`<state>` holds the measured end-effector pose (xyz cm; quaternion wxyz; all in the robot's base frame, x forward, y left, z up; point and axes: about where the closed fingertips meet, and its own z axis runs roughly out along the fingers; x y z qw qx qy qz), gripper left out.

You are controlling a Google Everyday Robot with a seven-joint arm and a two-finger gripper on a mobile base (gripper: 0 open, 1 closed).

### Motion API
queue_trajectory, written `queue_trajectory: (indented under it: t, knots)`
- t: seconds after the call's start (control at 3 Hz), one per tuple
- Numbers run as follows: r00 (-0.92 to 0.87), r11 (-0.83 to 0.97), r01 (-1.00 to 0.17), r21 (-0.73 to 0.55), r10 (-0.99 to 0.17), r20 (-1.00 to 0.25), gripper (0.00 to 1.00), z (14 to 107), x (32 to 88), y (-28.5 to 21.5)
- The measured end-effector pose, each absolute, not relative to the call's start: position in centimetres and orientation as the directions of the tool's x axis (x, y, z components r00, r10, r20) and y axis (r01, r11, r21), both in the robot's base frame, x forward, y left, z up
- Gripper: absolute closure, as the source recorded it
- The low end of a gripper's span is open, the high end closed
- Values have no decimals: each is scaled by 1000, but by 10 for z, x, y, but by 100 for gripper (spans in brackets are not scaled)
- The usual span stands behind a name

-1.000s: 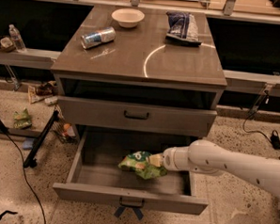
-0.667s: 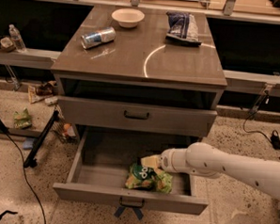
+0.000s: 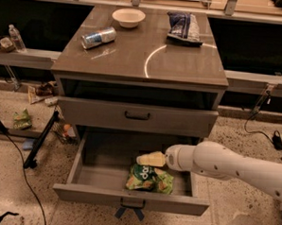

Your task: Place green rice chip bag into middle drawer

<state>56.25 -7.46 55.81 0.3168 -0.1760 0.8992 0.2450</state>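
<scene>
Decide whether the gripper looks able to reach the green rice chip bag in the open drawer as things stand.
Probably yes. The gripper hangs over the open middle drawer, just above the green rice chip bag lying in it, with nothing between them.

Green rice chip bag (image 3: pixel 149 178) lies flat in the open middle drawer (image 3: pixel 98 196), gripper (image 3: pixel 143 159) just above it.
</scene>
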Motion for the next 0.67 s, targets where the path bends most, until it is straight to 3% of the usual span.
queue_trajectory:
  t: [0.67]
  knots:
    - [-698,848,-460,263,-162,-697,0,613,550,-94]
